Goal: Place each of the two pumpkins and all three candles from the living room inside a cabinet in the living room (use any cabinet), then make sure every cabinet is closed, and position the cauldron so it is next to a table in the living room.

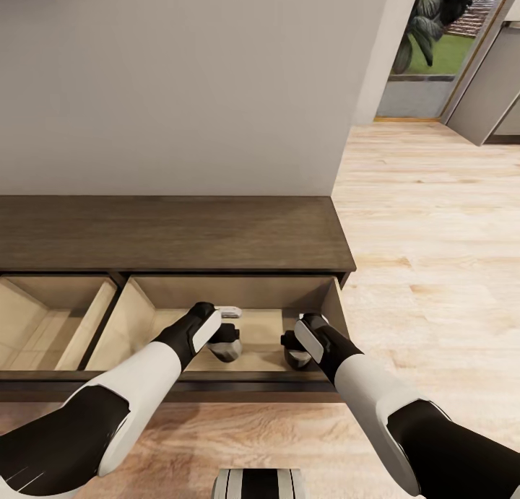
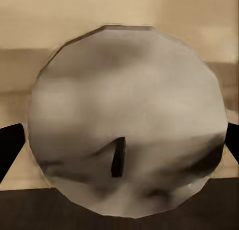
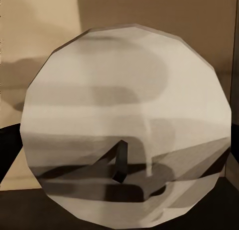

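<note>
From my head camera, both my arms reach down into the right-hand open drawer point(image 1: 238, 326) of the long dark wood cabinet point(image 1: 173, 232), whose neighbouring drawer point(image 1: 50, 318) also stands pulled out. My left gripper point(image 1: 228, 338) carries a grey candle point(image 1: 230, 350) low over the pale drawer floor, and my right gripper point(image 1: 295, 345) is just beside it with something dark at its tips. I take it both are down here to set the candles inside before I shut the fronts.

At my left wrist, a candle point(image 2: 127, 120) sits end-on, wick showing, with a dark finger point(image 2: 10, 145) at each side, clenched on it.

At my right wrist, another candle point(image 3: 127, 122) is framed the same way, held over the drawer's beige inside point(image 3: 40, 50).
</note>
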